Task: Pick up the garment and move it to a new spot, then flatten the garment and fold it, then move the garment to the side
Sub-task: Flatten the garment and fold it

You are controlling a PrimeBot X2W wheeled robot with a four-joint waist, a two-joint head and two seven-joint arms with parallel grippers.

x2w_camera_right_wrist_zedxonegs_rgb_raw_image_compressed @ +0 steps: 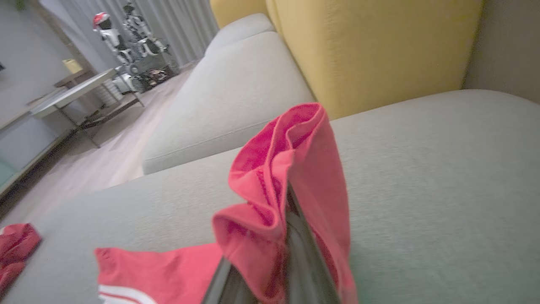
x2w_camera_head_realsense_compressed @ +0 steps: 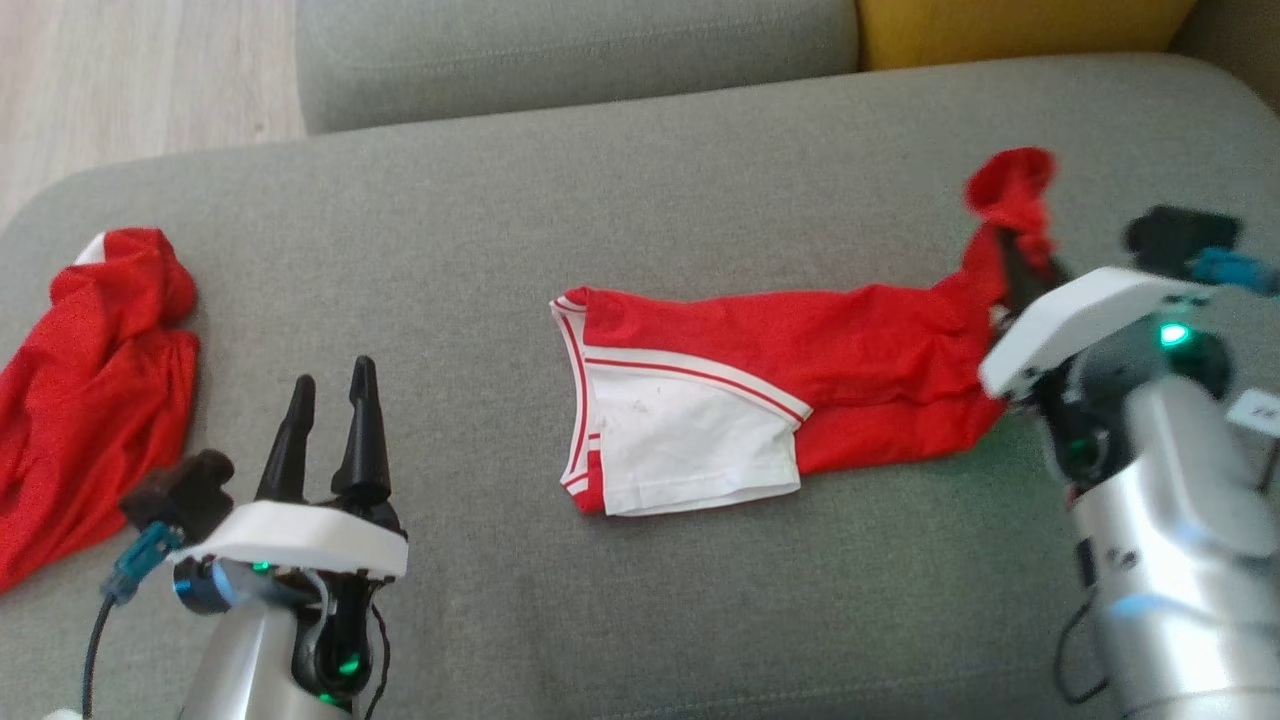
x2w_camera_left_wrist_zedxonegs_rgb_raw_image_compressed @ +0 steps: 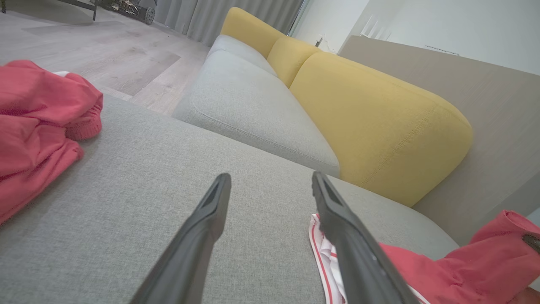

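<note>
The garment (x2w_camera_head_realsense_compressed: 760, 380) is red with a white panel and red-striped trim, lying stretched across the middle of the grey sofa seat (x2w_camera_head_realsense_compressed: 600, 600). Its right end is pulled up off the seat, with my right gripper (x2w_camera_head_realsense_compressed: 1015, 265) shut on it. In the right wrist view the red cloth (x2w_camera_right_wrist_zedxonegs_rgb_raw_image_compressed: 291, 169) drapes over the closed fingers (x2w_camera_right_wrist_zedxonegs_rgb_raw_image_compressed: 295, 236) and hides their tips. My left gripper (x2w_camera_head_realsense_compressed: 333, 375) stands open at the lower left, holding nothing, well left of the garment. In the left wrist view its fingers (x2w_camera_left_wrist_zedxonegs_rgb_raw_image_compressed: 211, 219) spread over bare seat, with the garment's white edge (x2w_camera_left_wrist_zedxonegs_rgb_raw_image_compressed: 322, 253) just behind the right one.
A second, crumpled red garment (x2w_camera_head_realsense_compressed: 90, 390) lies at the seat's left end, near the left gripper. Yellow back cushions (x2w_camera_left_wrist_zedxonegs_rgb_raw_image_compressed: 371, 122) and another grey seat (x2w_camera_head_realsense_compressed: 570, 50) lie behind. Wood floor (x2w_camera_head_realsense_compressed: 120, 70) is at the far left. A table (x2w_camera_right_wrist_zedxonegs_rgb_raw_image_compressed: 71, 93) stands further off.
</note>
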